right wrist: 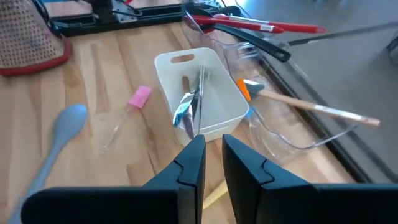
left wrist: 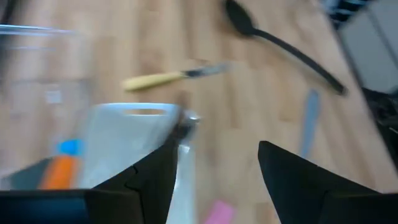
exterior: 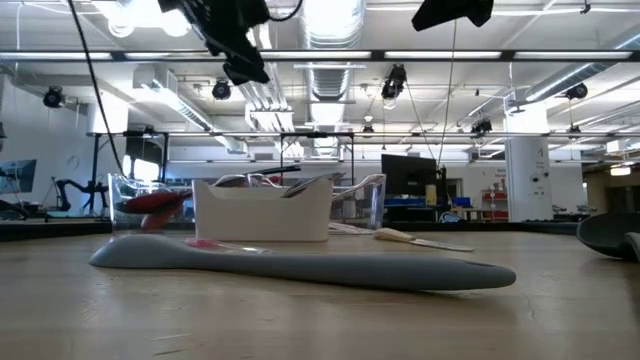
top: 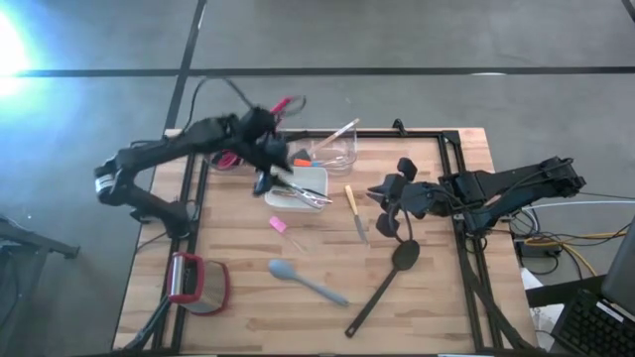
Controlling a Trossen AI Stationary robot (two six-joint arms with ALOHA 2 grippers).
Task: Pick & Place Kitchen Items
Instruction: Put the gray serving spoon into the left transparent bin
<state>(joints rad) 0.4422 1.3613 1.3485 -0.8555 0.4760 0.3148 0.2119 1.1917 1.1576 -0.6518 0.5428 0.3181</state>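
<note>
My left gripper (top: 270, 177) hangs open above the left end of the white dish (top: 306, 184), with nothing between its fingers (left wrist: 217, 149). In the dish lie metal utensils (right wrist: 193, 106). My right gripper (top: 377, 195) hovers shut and empty to the dish's right, above the table (right wrist: 211, 149). A yellow-handled knife (top: 355, 213), a black spoon (top: 395, 266), a grey-blue spatula (top: 308, 280) and a small pink piece (top: 279, 225) lie flat on the wood. The clear tub (right wrist: 286, 118) behind the dish holds a wooden-handled tool (right wrist: 311, 106) and some red and black utensils (right wrist: 252, 38).
A red-and-grey rounded gadget (top: 198, 283) sits at the table's near left. A black frame (top: 466, 178) runs along the table's left, far and right sides. Bare wood shows in the near middle around the spatula (exterior: 300, 262).
</note>
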